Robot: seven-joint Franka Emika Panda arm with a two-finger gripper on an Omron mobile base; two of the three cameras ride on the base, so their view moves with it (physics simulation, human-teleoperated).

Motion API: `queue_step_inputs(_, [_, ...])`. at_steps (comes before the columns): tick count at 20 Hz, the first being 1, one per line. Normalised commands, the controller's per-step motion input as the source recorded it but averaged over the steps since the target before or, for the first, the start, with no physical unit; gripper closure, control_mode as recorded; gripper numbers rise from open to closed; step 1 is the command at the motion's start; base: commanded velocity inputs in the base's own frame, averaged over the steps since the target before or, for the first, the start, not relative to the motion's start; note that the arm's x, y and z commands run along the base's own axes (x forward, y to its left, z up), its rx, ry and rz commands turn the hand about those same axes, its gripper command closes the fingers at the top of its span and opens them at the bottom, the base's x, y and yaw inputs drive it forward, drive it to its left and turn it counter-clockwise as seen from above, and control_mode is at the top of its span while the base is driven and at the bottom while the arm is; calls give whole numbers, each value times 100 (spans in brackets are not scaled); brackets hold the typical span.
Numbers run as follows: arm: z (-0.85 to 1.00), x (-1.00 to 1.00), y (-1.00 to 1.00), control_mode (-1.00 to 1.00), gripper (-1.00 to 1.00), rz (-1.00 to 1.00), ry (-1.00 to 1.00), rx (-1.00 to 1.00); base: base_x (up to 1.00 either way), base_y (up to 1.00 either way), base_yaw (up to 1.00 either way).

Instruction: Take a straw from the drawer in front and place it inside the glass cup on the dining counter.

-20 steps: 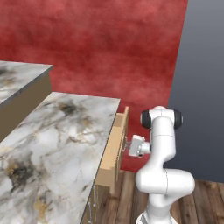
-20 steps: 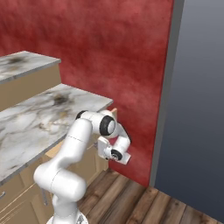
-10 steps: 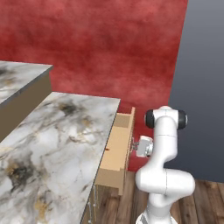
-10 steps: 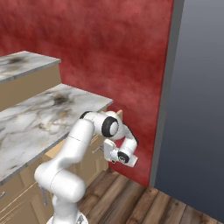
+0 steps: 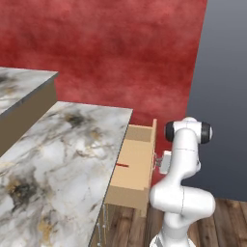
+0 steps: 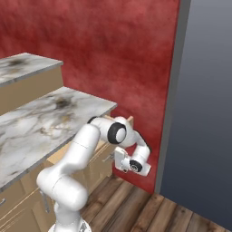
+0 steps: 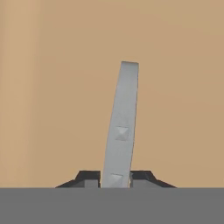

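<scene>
One drawer (image 5: 132,164) pulled out, straw (image 5: 122,165) inside | hand (image 7: 116,178) clamped on grey handle (image 7: 122,127) | writing: none legible

drawer (image 5: 131,169): light tan | straw (image 5: 122,165): red, likely plain | handle (image 7: 121,127): pale grey | counter (image 5: 58,154): white-grey marble, dark veins

Standing pulled out from under the marble top: drawer (image 5: 134,166), light tan wood, wide and shallow, flat front facing right. Lying flat on its floor midway between the side walls: straw (image 5: 122,165), thin, short, red.
</scene>
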Motion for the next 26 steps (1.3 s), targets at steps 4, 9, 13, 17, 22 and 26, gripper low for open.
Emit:
queue_step_inputs(4, [0,-19,-42,-100,100,0,0,-3,0,0,0])
queue_step_inputs(9, [0,-15,-39,-100,100,0,0,-3,0,0,0])
queue_step_inputs(13, [0,-15,-38,-100,100,0,0,-4,0,0,0])
queue_step_inputs(17, [0,-12,-37,-100,100,0,0,-4,0,0,0])
queue_step_inputs(22, [0,-7,-33,-100,100,0,0,-5,0,0,0])
queue_step_inputs(26, [0,-10,-30,-100,100,0,0,-6,0,0,0])
